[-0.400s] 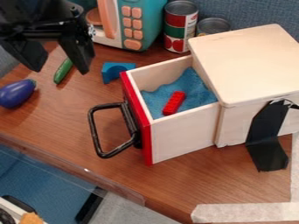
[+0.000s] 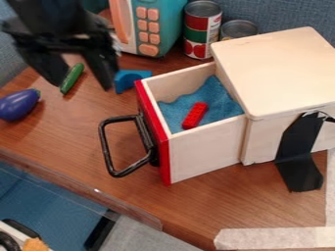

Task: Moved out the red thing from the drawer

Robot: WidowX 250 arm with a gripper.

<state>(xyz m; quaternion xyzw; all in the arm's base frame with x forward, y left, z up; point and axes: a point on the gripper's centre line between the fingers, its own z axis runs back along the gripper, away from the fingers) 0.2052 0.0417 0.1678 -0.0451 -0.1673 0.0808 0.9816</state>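
The gripper (image 2: 84,84) is spread wide outside the drawer (image 2: 204,151), and the red brick (image 2: 195,115) sits inside, past its red front (image 2: 164,164).

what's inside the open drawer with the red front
A blue cloth lines the drawer, with a red block lying on it. What lies under the cloth, or further back beneath the wooden top, is hidden.
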